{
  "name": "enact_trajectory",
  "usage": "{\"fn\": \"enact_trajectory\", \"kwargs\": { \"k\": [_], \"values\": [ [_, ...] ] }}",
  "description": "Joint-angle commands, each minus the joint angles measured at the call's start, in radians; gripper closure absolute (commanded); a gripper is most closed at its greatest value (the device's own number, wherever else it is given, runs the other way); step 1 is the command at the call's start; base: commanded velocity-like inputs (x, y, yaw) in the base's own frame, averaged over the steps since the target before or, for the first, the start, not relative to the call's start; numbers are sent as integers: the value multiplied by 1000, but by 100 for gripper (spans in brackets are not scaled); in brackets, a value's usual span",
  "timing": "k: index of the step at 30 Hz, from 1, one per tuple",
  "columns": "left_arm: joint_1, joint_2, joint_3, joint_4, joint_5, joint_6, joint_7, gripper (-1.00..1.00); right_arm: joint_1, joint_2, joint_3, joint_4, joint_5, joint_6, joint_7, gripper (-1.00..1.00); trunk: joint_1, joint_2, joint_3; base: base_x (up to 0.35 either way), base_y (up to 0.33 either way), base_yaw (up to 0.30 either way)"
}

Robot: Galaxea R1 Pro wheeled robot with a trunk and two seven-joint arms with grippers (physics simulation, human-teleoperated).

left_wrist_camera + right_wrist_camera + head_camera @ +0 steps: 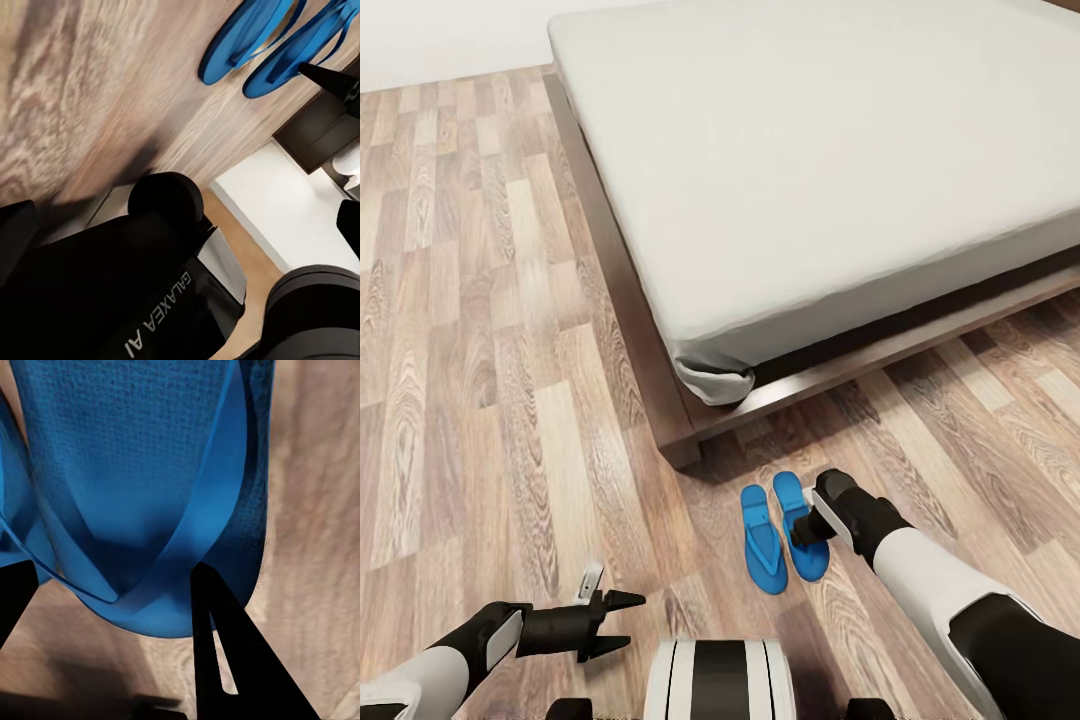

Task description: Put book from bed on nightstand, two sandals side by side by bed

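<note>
The two sandals, bright blue flip-flops, lie side by side on the wood floor just off the bed's near corner: the left one (764,542) and the right one (801,520). My right gripper (806,527) hangs low over the right sandal (135,450), open, with a black finger (225,652) on each side of its strap end. My left gripper (616,621) is open above bare floor to the sandals' left, and both sandals (240,37) lie ahead of it. The bed (660,400) has a dark wood frame and a white mattress. The book and the nightstand are out of view.
The bed frame's corner (680,452) juts out just beyond the sandals. Open plank floor (470,380) spreads along the bed's left side. My own base (720,680) sits at the near edge, and my dark body (150,300) is close to the left wrist camera.
</note>
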Motion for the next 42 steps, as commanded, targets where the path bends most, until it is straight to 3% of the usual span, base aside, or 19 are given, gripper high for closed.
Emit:
{"fn": "enact_trajectory", "kwargs": {
  "k": [1, 4, 35, 36, 42],
  "values": [
    [0, 0, 1, 0, 2, 9, -2, -100, -1, -1, 7, -1, -2, 4, 3, 100, 0, -1, -5, 0, 0, 0],
    [0, 0, 1, 0, 2, 9, -2, -100, -1, -1, 7, -1, -2, 4, 3, 100, 2, -1, -16, 0, 0, 0],
    [0, 3, 1, 0, 2, 7, -1, -100, -1, -1, 4, -1, -3, 4, 3, 100, 3, -2, -28, 0, 0, 0],
    [0, 3, 1, 0, 2, 7, -1, -100, -1, -1, 4, -1, -3, 4, 3, -100, 3, -2, -28, 0, 0, 0],
    [0, 4, 1, 1, 3, 7, -1, -100, -1, -1, 3, -1, -3, 4, 3, -100, 3, -2, -28, 0, 0, 0]
  ]
}}
